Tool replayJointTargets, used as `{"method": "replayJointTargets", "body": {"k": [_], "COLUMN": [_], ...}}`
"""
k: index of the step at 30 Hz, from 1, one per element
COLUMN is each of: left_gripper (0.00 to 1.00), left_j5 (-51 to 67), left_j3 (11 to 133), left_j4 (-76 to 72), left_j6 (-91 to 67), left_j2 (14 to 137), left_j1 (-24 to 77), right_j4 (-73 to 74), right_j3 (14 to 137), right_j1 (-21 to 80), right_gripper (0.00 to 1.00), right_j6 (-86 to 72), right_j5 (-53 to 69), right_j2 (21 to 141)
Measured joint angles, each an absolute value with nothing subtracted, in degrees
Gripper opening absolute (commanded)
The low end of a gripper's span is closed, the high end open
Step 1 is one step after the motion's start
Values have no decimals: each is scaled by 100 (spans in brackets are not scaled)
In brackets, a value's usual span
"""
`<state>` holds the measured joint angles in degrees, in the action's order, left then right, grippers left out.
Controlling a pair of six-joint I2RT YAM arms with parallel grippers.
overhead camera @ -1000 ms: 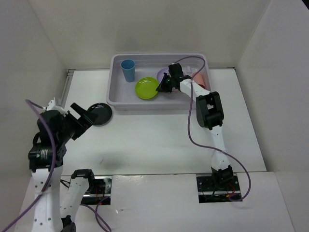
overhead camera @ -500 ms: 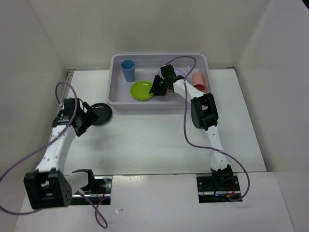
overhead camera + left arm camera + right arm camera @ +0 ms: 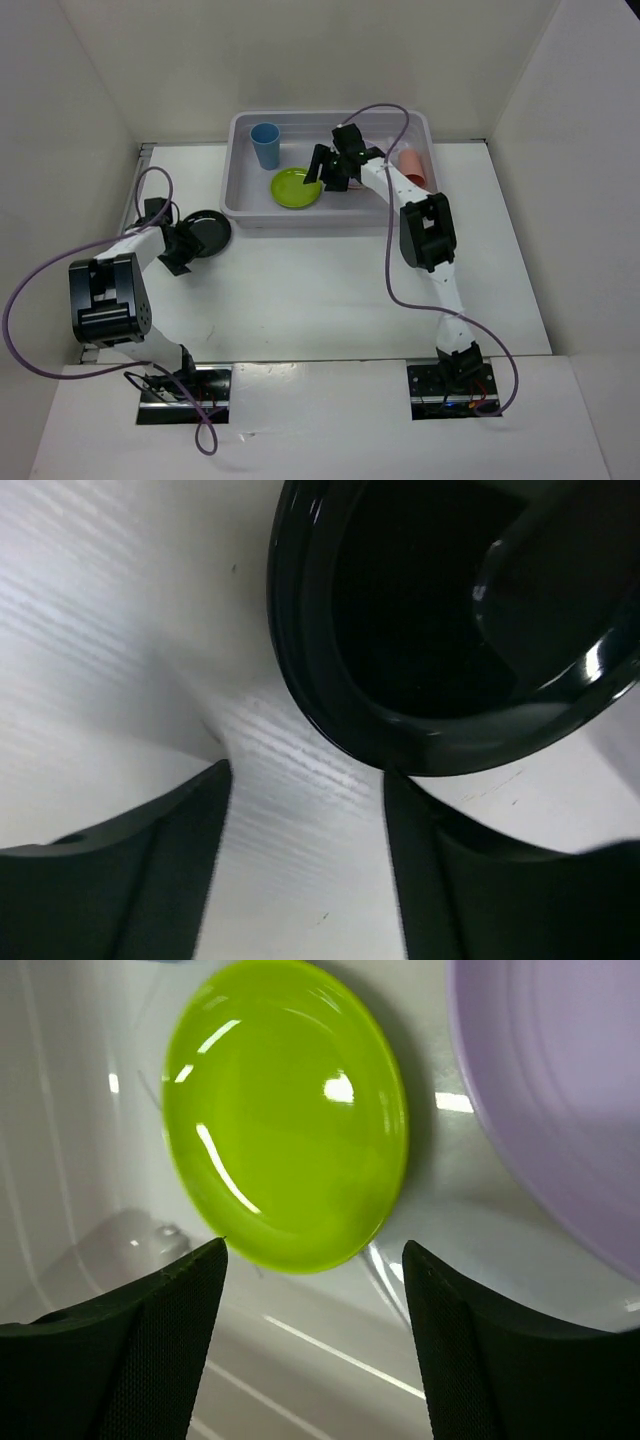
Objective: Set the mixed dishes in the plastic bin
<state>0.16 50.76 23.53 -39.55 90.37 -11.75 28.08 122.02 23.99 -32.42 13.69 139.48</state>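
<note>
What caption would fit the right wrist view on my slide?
Open right hand over the green plate, beside the lilac plate in the bin.

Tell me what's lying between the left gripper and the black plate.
Nothing but bare white table. In the left wrist view the left gripper is open, close to the rim of the black plate, with only tabletop in the gap.

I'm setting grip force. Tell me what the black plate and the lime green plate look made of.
The black plate: probably hard plastic, glossy; sharp white glints along its rim. The lime green plate: likely plastic too, smooth and shiny; bright light streaks across its face.
</note>
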Motion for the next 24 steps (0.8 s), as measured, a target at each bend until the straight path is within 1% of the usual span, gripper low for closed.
{"method": "replayJointTargets", "body": {"k": [1,2,3,5,16,18,19,21,22,24], "left_gripper": [56,52,49,48,49,48,44,44,45,53], "left_j5": [43,89,106,163,666,733,777,864,902,952], "left_j3": [5076,5074,5074,5074,4805,4792,4792,4790,4777,4674], "left_j4": [2276,2185,2106,1970,1192,1170,1170,1166,1153,1107], "left_j6": [-3962,-3977,-3983,-4018,-4274,-4300,-4335,-4355,-4368,-4366], "left_j2": [9059,9070,9070,9076,9207,9207,9207,9205,9201,9139], "left_j1": [-1201,-1234,-1262,-1328,-1778,-1778,-1789,-1800,-1806,-1824], "right_j4": [2838,2875,2904,2958,3100,3124,3135,3159,3190,3304], "right_j3": [12202,12202,12202,12210,12991,13006,13021,13054,13056,13056], "right_j1": [2399,2399,2399,2399,2399,2399,2399,2399,2399,2399], "right_gripper": [77,77,77,78,80,80,80,80,80,80], "right_j6": [-3223,-3203,-3190,-3159,-3035,-3030,-3030,-3028,-3028,-3026], "right_j5": [1361,1345,1328,1304,1267,1264,1269,1269,1271,1284], "right_j2": [13858,13751,13616,13310,11845,11703,11668,11649,11649,11649]}}
